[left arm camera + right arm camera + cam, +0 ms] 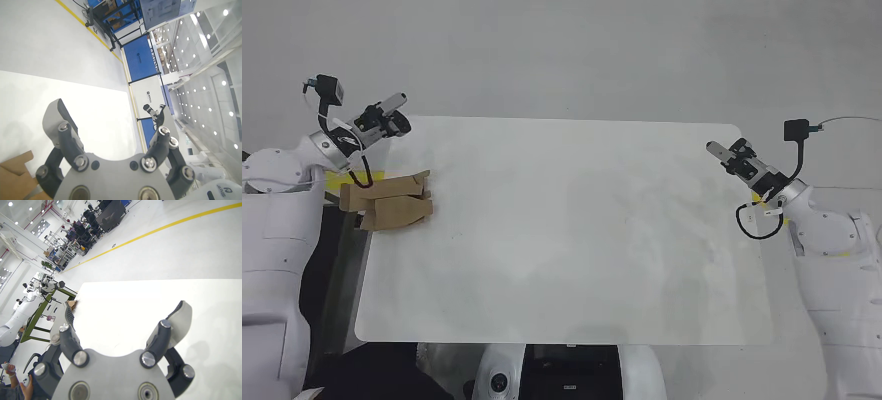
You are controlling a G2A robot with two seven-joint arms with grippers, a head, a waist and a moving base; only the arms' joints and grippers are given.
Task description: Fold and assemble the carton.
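- One carton (392,200) lies flat and unfolded at the left edge of the table (562,240), in the left middle of the top view. Its brown panels and flaps overlap, and its outer part appears to jut past the table edge.
- Both grippers are empty, with fingers spread wide. The left gripper (399,112) sits at the upper left, near the carton but not touching it. The right gripper (724,148) is at the upper right, well apart from it.
- Judged as thin cardboard, the carton should be light and stiff across each panel. It should bend readily at the creases and is likely to slide on the smooth table when pushed.
- A free flap edge looks like the best hold, pinched close to a crease. The other gripper would likely need to pin a panel down.
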